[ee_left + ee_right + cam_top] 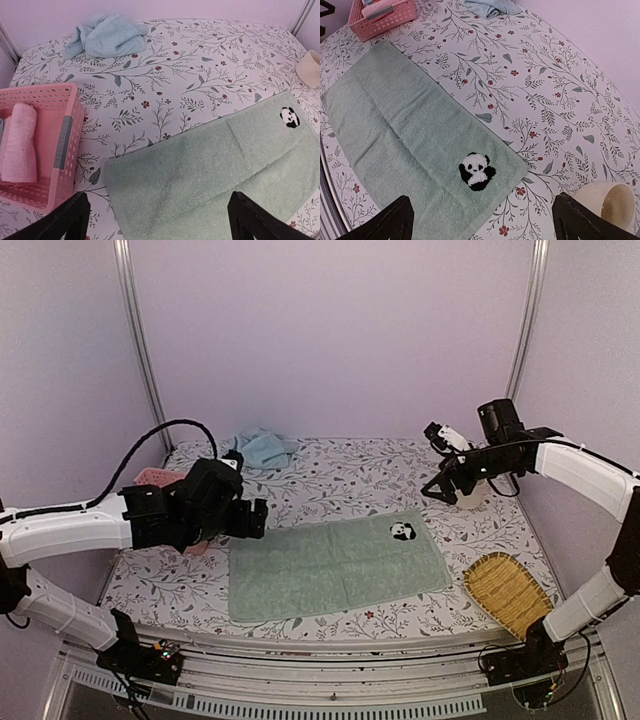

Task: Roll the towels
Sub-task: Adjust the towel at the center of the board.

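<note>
A pale sage green towel (335, 565) with a small panda patch (403, 532) lies spread flat on the flowered tablecloth, long side running left to right. A light blue towel (265, 447) sits crumpled in a heap at the back left. My left gripper (250, 518) hovers open above the green towel's (200, 175) left end, nothing between its fingers (75, 215). Above the green towel's (395, 125) far right corner near the panda, my right gripper (437, 490) hangs open and empty. The blue towel (107, 35) also shows far off in the right wrist view (487, 7).
A pink lattice basket (155, 478) at the left edge holds a rolled pink cloth (20, 142). A cream mug (607, 202) stands at the right, behind my right gripper. A woven bamboo tray (508, 590) lies at the front right. Walls close in on three sides.
</note>
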Robot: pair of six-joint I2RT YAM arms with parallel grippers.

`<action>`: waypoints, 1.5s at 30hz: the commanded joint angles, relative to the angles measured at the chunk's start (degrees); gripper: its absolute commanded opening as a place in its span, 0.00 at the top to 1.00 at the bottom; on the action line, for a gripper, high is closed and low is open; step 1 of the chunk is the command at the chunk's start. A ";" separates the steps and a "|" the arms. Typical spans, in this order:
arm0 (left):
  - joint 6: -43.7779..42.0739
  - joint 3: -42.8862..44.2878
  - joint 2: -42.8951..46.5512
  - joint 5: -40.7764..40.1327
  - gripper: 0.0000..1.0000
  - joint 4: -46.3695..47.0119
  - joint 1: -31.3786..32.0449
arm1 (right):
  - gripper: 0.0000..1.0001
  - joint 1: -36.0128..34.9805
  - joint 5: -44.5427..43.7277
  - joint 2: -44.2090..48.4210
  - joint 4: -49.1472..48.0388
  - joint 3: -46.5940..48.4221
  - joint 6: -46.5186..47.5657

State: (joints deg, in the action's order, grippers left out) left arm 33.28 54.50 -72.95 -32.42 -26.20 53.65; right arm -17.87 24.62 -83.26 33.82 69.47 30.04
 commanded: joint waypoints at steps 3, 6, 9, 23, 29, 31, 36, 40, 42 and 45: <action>3.13 -2.87 2.98 -4.27 0.02 11.23 -5.08 | 0.08 2.38 3.74 -7.84 -1.88 5.21 -2.72; 10.93 -2.81 0.51 -3.54 0.01 9.50 -8.60 | 0.23 3.24 4.04 -15.39 3.26 10.29 -3.57; -0.42 -2.27 -1.90 4.98 0.06 11.90 -10.87 | 0.42 3.70 2.72 -22.37 7.25 14.31 -3.44; 5.34 -14.76 0.78 24.80 0.07 27.50 -14.93 | 0.50 5.45 1.04 -38.42 11.57 22.97 -4.55; 5.56 -15.77 -0.60 27.79 0.10 28.92 -15.71 | 0.51 5.39 1.88 -42.26 11.21 24.88 -5.05; 5.18 -15.41 -1.48 28.84 0.14 28.49 -15.68 | 0.52 5.44 2.20 -43.39 11.10 25.85 -5.33; 3.82 -18.09 -1.52 32.75 0.49 33.05 -16.31 | 0.54 5.43 2.42 -46.37 11.31 28.41 -5.10; 2.71 -17.12 -3.82 37.11 0.56 33.49 -16.25 | 0.60 5.39 4.50 -47.97 12.67 30.21 -4.40; 2.80 -16.63 -4.60 37.78 0.62 32.81 -16.21 | 0.64 5.41 4.86 -48.15 12.94 30.37 -4.29; 3.58 -16.94 -4.36 37.01 0.63 32.46 -16.26 | 0.67 5.39 5.34 -48.23 13.48 30.30 -4.38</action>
State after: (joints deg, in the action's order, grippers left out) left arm 37.04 37.30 -77.03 2.92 5.23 38.11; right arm -12.58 28.05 -129.91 45.41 98.72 25.47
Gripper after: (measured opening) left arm 0.370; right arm 0.343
